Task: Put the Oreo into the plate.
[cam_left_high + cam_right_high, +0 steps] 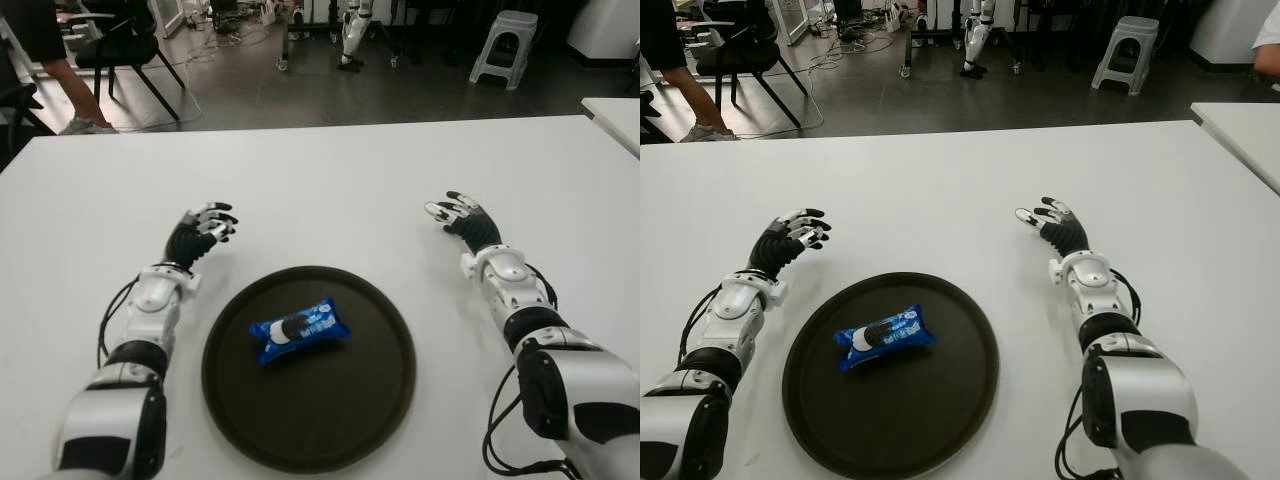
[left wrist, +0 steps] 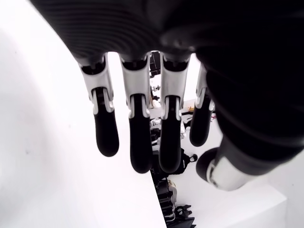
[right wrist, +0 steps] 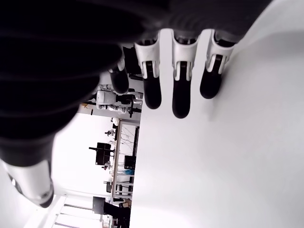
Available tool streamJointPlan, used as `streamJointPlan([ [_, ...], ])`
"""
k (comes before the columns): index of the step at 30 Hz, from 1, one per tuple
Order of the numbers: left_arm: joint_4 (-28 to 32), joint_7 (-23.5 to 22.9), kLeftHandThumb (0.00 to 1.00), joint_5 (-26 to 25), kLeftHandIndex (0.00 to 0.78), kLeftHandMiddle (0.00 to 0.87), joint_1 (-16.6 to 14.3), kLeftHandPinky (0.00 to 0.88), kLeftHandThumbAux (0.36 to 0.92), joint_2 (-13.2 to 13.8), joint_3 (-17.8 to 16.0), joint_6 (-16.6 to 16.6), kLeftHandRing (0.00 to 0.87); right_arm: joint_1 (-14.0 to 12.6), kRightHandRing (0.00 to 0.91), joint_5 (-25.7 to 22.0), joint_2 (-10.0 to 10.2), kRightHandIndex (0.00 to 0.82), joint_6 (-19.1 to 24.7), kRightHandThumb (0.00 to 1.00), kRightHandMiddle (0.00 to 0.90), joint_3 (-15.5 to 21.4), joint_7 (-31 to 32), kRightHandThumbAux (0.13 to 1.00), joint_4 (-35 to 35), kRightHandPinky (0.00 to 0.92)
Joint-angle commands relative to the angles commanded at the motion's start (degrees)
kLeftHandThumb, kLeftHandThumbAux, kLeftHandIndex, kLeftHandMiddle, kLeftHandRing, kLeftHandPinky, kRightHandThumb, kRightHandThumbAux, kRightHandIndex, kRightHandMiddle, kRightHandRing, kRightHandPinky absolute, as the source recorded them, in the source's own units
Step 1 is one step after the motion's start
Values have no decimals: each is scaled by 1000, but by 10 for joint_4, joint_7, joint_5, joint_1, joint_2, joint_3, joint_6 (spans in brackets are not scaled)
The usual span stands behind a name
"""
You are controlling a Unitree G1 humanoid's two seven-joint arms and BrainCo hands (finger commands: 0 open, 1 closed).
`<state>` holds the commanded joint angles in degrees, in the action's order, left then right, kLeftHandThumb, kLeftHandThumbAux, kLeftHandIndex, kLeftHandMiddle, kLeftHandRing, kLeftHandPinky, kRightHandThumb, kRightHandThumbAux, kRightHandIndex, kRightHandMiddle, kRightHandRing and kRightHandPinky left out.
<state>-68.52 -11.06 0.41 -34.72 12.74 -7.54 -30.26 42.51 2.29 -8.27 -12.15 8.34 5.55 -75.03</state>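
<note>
A blue Oreo pack (image 1: 298, 330) lies inside the round dark brown plate (image 1: 370, 395), a little left of its middle. My left hand (image 1: 203, 232) shows over the white table (image 1: 330, 190) to the upper left of the plate, fingers (image 2: 135, 137) spread and holding nothing. My right hand (image 1: 458, 218) shows to the upper right of the plate, its fingers (image 3: 180, 90) also spread and holding nothing. Neither hand touches the pack or the plate.
Beyond the table's far edge lie a grey floor, a black chair (image 1: 125, 45) with a person's leg beside it at the far left, and a grey stool (image 1: 500, 45). A second white table's corner (image 1: 615, 115) shows at the right.
</note>
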Motion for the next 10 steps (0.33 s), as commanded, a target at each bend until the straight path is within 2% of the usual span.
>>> streamJointPlan([
  [10,0,-1,247,-6,294,403,-1,414,698,-4,-8,7,406,0,201,2,2,157,1,47,204,-3,-10,620,2,197],
])
